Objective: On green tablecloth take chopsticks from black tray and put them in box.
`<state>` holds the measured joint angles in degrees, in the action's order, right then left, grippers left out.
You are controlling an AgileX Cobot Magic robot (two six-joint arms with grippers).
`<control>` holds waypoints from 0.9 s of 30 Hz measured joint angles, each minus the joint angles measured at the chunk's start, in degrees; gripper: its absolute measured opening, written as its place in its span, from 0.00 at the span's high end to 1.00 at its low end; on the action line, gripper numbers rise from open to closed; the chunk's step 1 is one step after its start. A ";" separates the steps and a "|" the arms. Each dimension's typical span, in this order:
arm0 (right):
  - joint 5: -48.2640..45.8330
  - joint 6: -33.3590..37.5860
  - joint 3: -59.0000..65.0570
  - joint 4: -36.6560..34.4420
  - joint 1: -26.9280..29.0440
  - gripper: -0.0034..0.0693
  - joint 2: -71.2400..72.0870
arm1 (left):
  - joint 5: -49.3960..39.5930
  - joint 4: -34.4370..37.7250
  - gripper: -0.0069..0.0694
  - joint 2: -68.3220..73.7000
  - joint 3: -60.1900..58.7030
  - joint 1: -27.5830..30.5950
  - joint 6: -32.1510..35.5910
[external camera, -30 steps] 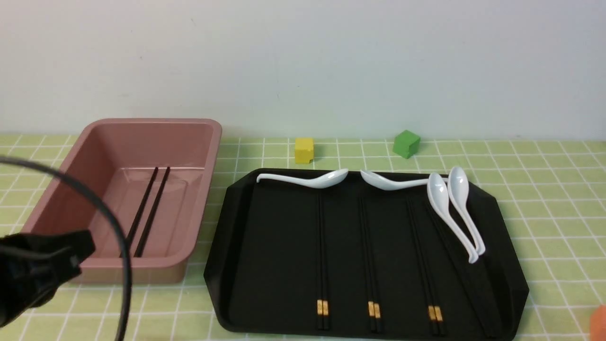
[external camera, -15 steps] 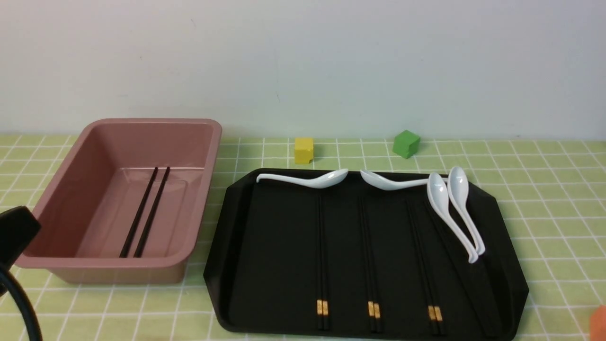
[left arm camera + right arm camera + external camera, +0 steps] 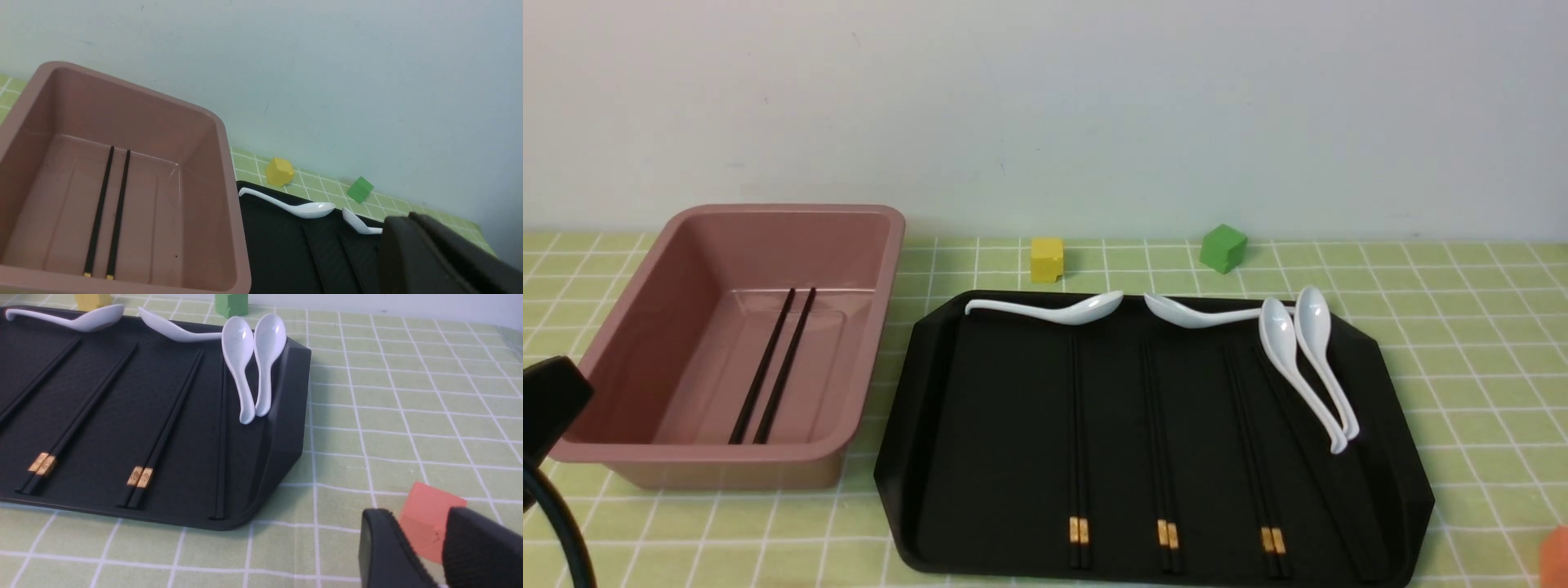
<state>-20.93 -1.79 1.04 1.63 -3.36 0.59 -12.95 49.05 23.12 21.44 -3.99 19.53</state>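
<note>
On the green tablecloth (image 3: 1462, 343) stands the pink box (image 3: 886, 278) with one pair of chopsticks (image 3: 772, 367) flat on its bottom, also seen in the left wrist view (image 3: 108, 212). The black tray (image 3: 907, 441) holds three gold-banded pairs (image 3: 1078, 441) (image 3: 1164, 441) (image 3: 1258, 441) and more black sticks (image 3: 222, 428) near its right rim. My left gripper (image 3: 402, 220) is shut and empty, by the box's near side. My right gripper (image 3: 416, 516) is open and empty, low over the cloth right of the tray (image 3: 286, 416).
Four white spoons lie on the tray, two along its far rim (image 3: 1054, 310) and two on its right side (image 3: 1307, 359). A yellow cube (image 3: 1047, 260) and a green cube (image 3: 1223, 248) sit behind the tray. An orange block (image 3: 429, 518) lies under my right gripper.
My left arm has drawn back to the left from in front of the box, clearing the view of it. In the last half second hardly anything has moved.
</note>
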 joint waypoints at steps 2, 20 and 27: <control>0.00 0.00 0.00 0.00 0.00 0.62 0.00 | 0.11 -0.05 0.91 -0.84 -0.63 0.00 0.04; 0.00 -0.16 0.00 0.00 0.00 0.62 0.00 | -2.64 -45.96 0.90 -22.78 -23.04 0.00 -33.62; 0.00 -0.16 0.00 0.05 0.00 0.62 0.00 | -7.46 -50.38 0.89 -23.76 -23.15 0.00 -38.33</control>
<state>-20.93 -1.95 1.04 1.68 -3.36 0.59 -20.41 -1.33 -0.65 -1.71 -3.99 -18.80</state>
